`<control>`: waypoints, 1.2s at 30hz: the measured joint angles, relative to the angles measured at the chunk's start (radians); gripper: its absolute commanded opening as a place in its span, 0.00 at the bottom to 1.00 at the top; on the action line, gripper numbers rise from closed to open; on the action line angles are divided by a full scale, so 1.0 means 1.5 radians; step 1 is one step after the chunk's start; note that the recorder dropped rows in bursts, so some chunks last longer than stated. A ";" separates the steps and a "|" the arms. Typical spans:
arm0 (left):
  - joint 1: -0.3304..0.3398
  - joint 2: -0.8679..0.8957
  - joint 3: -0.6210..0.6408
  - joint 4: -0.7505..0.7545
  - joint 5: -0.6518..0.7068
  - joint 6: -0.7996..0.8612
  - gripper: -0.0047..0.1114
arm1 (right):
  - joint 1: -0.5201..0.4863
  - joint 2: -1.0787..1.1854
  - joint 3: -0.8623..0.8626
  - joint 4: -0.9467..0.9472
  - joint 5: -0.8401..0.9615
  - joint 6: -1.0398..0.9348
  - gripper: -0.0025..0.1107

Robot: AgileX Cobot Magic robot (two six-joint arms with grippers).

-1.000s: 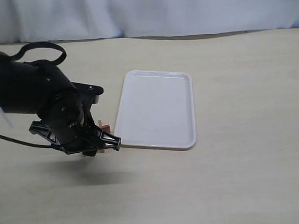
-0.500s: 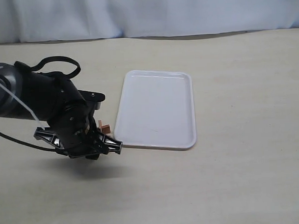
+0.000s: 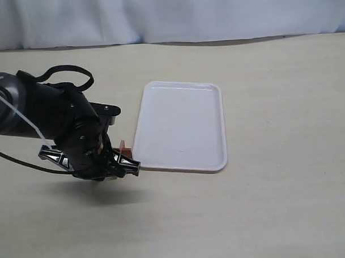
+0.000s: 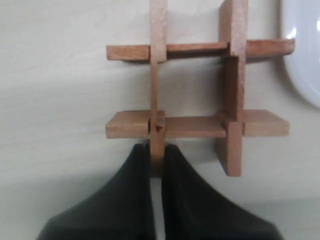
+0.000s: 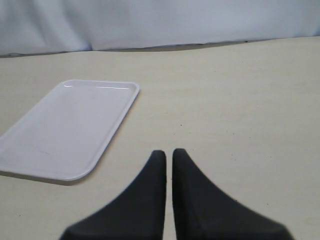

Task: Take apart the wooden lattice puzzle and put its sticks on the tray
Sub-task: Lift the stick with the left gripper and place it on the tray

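Beige tabletop (image 3: 277, 216), glossy white tray (image 3: 181, 123), left hand (image 4: 156, 151) pinching hash-shaped wooden puzzle (image 4: 195, 126)

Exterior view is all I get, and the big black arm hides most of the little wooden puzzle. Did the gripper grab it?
Observer: Yes. In the left wrist view the left gripper is shut on the end of one stick.
Operator: Is the puzzle apart?
Observer: No, the wooden lattice puzzle is whole, crossed in a hash shape.
Operator: Where's the other gripper?
Observer: The right wrist view shows the right gripper shut on nothing, over bare table, apart from the tray.
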 measured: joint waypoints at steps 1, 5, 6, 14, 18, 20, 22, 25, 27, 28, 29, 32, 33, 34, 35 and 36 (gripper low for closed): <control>0.000 0.000 0.000 0.000 0.000 0.001 0.04 | 0.000 0.000 0.000 0.000 0.000 0.000 0.06; 0.000 0.000 0.000 0.000 0.003 0.014 0.04 | 0.000 0.000 0.000 0.000 0.000 0.000 0.06; 0.000 -0.001 0.000 0.000 0.003 0.016 0.04 | 0.000 0.000 0.000 0.000 0.000 0.000 0.06; 0.000 -0.122 -0.056 0.001 0.091 0.067 0.04 | 0.000 0.000 0.000 0.000 0.000 0.000 0.06; 0.000 -0.139 -0.122 -0.041 0.073 0.116 0.04 | 0.000 0.000 0.000 0.000 0.000 0.000 0.06; -0.001 -0.129 -0.149 -0.090 0.035 0.159 0.04 | 0.000 0.000 0.000 0.000 0.000 0.000 0.06; -0.001 -0.104 -0.176 -0.113 0.026 0.185 0.04 | 0.000 0.000 0.000 0.000 0.000 0.000 0.06; -0.001 -0.045 -0.227 -0.122 0.038 0.203 0.04 | 0.000 0.000 0.000 0.000 0.000 0.000 0.06; -0.001 0.000 -0.259 -0.122 0.049 0.211 0.04 | 0.000 0.000 0.000 0.000 0.000 0.000 0.06; -0.001 0.025 -0.276 -0.122 0.054 0.213 0.04 | 0.000 0.000 0.000 0.000 0.000 0.000 0.06; -0.001 0.049 -0.290 -0.122 0.056 0.214 0.04 | 0.000 0.000 0.000 0.000 0.000 0.000 0.06; -0.001 0.108 -0.340 -0.122 0.060 0.218 0.04 | 0.000 0.000 0.000 0.000 0.000 0.000 0.06; -0.001 0.125 -0.355 -0.122 0.060 0.220 0.04 | 0.000 0.000 0.000 0.000 0.000 0.000 0.06; -0.001 0.142 -0.370 -0.124 0.061 0.224 0.04 | 0.000 0.000 0.000 0.000 0.000 0.000 0.06; -0.001 0.153 -0.380 -0.126 0.062 0.229 0.04 | 0.000 0.000 0.000 0.000 0.000 0.000 0.06; -0.001 0.165 -0.390 -0.126 0.063 0.231 0.04 | 0.000 0.000 0.000 0.000 0.000 0.000 0.06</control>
